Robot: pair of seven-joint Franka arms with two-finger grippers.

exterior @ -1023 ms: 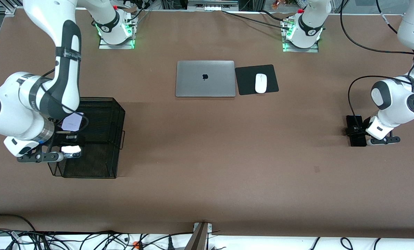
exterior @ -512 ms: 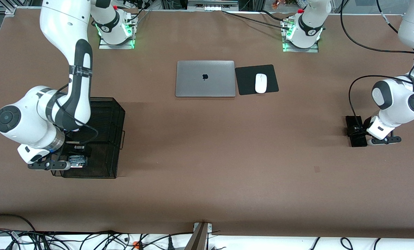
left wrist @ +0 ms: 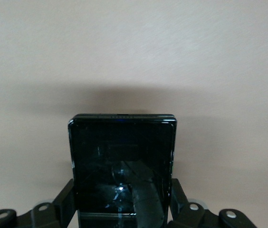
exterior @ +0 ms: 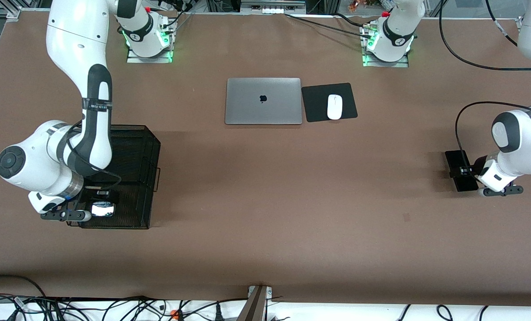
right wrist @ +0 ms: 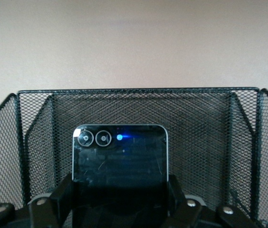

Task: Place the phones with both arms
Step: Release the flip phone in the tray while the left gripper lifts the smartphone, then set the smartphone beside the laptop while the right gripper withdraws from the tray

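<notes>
A slim black phone (exterior: 455, 160) is held up off the table toward the left arm's end, and my left gripper (exterior: 469, 171) is shut on it across its width. In the left wrist view the same black phone (left wrist: 122, 156) sits between the fingers (left wrist: 63, 202) of the left gripper (left wrist: 123, 209), with a shadow on the table beneath it. My right gripper (exterior: 100, 199) reaches down into a black mesh basket (exterior: 152, 147) at the right arm's end. It is shut on a small squarish black phone (right wrist: 119, 152) with two camera lenses. That phone (exterior: 103, 208) glints inside the basket (right wrist: 138, 102). The right gripper (right wrist: 119, 202) clamps its lower half.
A closed silver laptop (exterior: 263, 101) lies mid-table near the bases, beside a black mouse pad (exterior: 312, 111) carrying a white mouse (exterior: 334, 107). Cables run along the table edge nearest the front camera.
The left gripper has shut on the slim black phone and lifted it a little off the table. The right arm has carried its phone lower in the basket, toward the front camera.
</notes>
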